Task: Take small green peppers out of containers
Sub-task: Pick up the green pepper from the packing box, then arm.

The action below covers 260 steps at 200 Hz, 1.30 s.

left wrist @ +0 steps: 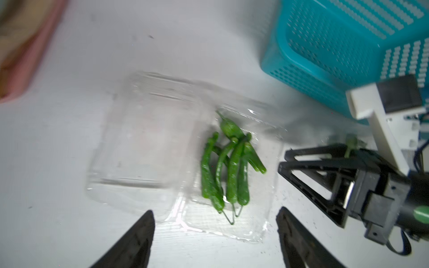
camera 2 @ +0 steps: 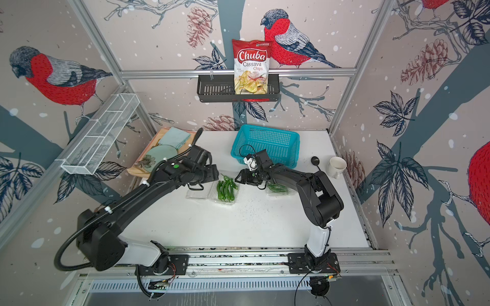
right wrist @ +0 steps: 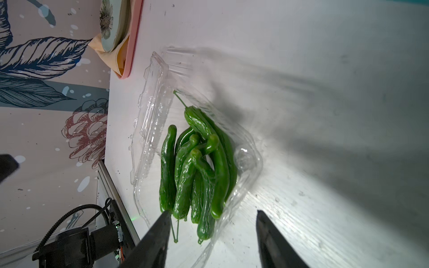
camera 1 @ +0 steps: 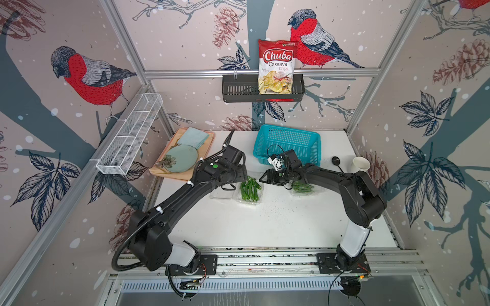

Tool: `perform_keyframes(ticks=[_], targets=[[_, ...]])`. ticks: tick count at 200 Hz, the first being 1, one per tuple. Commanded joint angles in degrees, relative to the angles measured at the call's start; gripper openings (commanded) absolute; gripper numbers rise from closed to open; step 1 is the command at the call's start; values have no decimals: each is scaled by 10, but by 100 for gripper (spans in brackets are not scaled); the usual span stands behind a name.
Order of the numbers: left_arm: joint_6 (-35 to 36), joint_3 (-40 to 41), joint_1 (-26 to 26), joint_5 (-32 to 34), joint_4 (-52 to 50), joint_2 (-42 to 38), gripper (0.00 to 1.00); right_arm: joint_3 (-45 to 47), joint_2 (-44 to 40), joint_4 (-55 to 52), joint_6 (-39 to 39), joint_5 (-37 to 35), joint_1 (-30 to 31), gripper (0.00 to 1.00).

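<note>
Far to the left of the turquoise perforated plastic basket (camera 1: 287,143), one white wire-mesh shelf (camera 1: 127,135) is hanging on the side wall. Nearer the basket's left side, one peach tray (camera 1: 161,171) is carrying one folded pale blue cloth (camera 1: 193,137) and one round pale green plate with a flower print (camera 1: 183,157).

Two clear thin plastic clamshell boxes are sitting on the white desk (camera 1: 265,225) in front of the basket. The open clamshell box (left wrist: 255,208) is lying in front of the basket's left corner. Its empty lid (left wrist: 144,143) is folded flat on the side away from the basket. Its base is holding six or seven glossy dark green peppers (left wrist: 232,171), heaped so the exact count is unclear.

The left fingers (left wrist: 139,239) are hovering spread over that box's near edge, gripping nothing, and in both top views the left wrist is covering part of the lid. The right fingers (right wrist: 155,239) are pointing at the heap from the basket's middle, released and apart, clamping nothing.

The second clamshell box (camera 1: 315,192) is sitting in front of the basket's right half. The right forearm is crossing over its peppers (camera 1: 302,187), so they cannot be counted.

Above the basket, one black slotted wall rack (camera 1: 238,90) is holding one red-and-white chips bag (camera 1: 275,66). Right of the basket, one small black round object (camera 1: 336,160) and one white cup (camera 1: 360,164) are standing.
</note>
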<state>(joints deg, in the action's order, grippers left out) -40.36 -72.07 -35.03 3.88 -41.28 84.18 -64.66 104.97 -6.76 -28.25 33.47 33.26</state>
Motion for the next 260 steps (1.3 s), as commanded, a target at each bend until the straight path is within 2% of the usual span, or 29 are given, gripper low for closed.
perform_keyframes(ticks=[1, 31, 56, 90, 109, 145, 160, 210, 242, 260], targets=[[-30, 3, -7, -83, 47, 42, 80, 6, -10, -5, 8, 5, -6, 59], [-54, 49, -7, -117, 109, 84, 77, 13, -16, -6, 8, 2, -14, 60], [-51, 50, -8, -129, 116, 129, 75, 26, -23, -3, 9, 0, -16, 60], [-46, 38, -8, -127, 112, 168, 65, 38, -26, 0, 8, -2, -17, 60], [-43, 27, -8, -122, 98, 187, 63, 40, -26, -1, 10, -5, -17, 61], [-37, 0, -8, -117, 72, 215, 49, 39, -24, -3, 12, -8, -17, 61], [-33, -5, -9, -113, 63, 221, 40, 38, -23, -4, 13, -8, -17, 61], [-11, -19, -9, -104, 45, 207, 19, 35, -21, -2, 11, -11, -17, 61], [10, -39, -9, -102, 20, 200, 10, 27, -17, -4, 9, -11, -17, 61], [21, -57, -9, -94, -1, 182, 9, 23, -19, -6, 10, -10, -17, 61]])
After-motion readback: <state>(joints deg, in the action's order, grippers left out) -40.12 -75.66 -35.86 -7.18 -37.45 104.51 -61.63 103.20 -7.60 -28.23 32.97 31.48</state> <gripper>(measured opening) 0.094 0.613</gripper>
